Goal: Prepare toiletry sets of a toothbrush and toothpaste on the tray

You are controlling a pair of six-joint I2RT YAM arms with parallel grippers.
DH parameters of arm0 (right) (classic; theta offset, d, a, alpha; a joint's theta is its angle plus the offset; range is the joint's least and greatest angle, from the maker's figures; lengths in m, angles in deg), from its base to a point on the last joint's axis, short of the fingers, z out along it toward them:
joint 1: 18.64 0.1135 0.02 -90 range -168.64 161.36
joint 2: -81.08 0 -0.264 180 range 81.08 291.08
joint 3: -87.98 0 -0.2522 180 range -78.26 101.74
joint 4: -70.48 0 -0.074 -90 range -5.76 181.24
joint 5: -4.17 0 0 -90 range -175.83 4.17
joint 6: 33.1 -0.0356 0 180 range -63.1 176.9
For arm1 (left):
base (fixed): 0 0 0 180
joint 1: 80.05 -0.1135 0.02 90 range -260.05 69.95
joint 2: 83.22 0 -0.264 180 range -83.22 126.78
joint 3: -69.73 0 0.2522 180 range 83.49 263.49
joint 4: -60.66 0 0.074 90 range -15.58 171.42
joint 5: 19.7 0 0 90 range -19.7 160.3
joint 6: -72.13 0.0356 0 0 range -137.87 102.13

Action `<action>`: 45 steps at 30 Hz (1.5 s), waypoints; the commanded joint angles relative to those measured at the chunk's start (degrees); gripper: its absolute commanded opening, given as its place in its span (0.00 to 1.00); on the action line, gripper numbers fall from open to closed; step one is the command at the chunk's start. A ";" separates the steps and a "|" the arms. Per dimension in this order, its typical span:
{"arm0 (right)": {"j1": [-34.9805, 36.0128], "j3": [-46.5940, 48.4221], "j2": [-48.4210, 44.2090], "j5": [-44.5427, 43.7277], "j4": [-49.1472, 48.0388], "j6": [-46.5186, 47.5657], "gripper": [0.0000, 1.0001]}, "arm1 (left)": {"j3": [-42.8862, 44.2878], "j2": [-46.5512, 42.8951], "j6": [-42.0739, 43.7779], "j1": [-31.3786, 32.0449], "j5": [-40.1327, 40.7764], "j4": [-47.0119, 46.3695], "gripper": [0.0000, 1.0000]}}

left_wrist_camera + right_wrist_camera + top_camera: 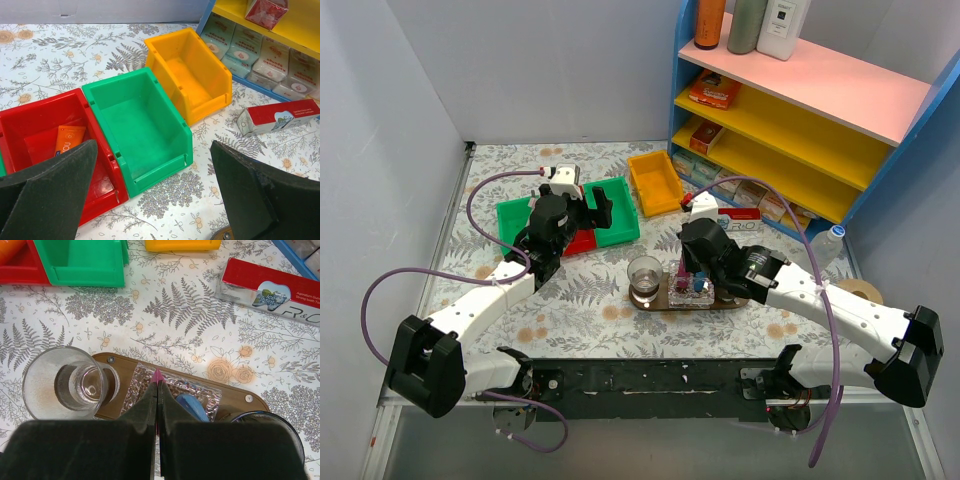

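The dark-brown oval tray (pixel 235 389) lies under my right gripper (pixel 158 386) and also shows in the top view (pixel 740 298). The right gripper is shut on the magenta-pink toothpaste tube (pixel 158 375); only the tube's pointed end sticks out past the fingertips. It hangs over a crinkled shiny packet (pixel 135 385) on the tray. The blue toothpaste tube (pixel 192 407) lies on that packet just right of the fingers. I cannot make out a toothbrush. My left gripper (pixel 155 175) is open and empty, above the table in front of the bins.
A clear glass (pixel 65 382) stands on the tray's left end and a dark-rimmed cup (pixel 272 427) on its right end. Red (pixel 45 125), green (pixel 135 120) and yellow (pixel 190 75) bins sit behind. A toothpaste box (pixel 270 290) lies by the shelf (pixel 790 130).
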 commanded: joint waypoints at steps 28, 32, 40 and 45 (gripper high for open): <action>0.22 -3.08 1.00 -1.96 -5.80 -0.41 0.01 | 1.65 -0.37 -0.08 -0.08 -0.09 0.08 0.98; 0.22 -3.00 1.01 -1.70 -5.71 -0.58 0.01 | 1.65 -0.20 -0.08 -0.08 -0.18 0.00 0.98; 0.22 -2.12 0.66 -1.70 -5.27 -0.58 0.12 | 1.74 -0.28 -0.08 -0.08 -0.27 0.00 0.98; 0.22 -1.86 0.13 -1.79 -5.27 -0.32 0.26 | 1.74 -0.28 -0.08 0.01 -0.35 0.08 0.98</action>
